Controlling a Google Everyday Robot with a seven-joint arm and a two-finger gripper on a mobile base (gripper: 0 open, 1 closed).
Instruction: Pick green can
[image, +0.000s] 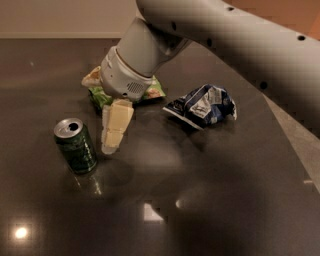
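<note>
Looking down at a dark, glossy worktop (210, 200), with bright spots of lamp glare mirrored along its near edge.

Nearest the viewer, at left, the green can (76, 146) stands upright on the worktop. It has a dark green shiny body and a silver top, with its opening facing up. Nothing touches it.

Just to the can's right, a cream-coloured claw (110, 145) hangs tip-down from a thick grey-white wrist. Its tip is well above the worktop, about level with the can's top. The claw is beside the can, not around it, with a narrow gap between them. The claw is spread wide open. It holds nothing.

Farther back at right lies a crumpled blue and white snack bag (202, 106), well apart from the can. Behind the wrist, a flat light-green snack bag (155, 90) peeks out, partly hidden. The robot's large grey arm fills the upper right.

The step in hand appears to be the final approach. To do it well, the claw should probably stay spread wider than the can and slide left and down until it straddles the can's middle. It should close gently so the light, slippery can is not tipped, then lift straight up.
</note>
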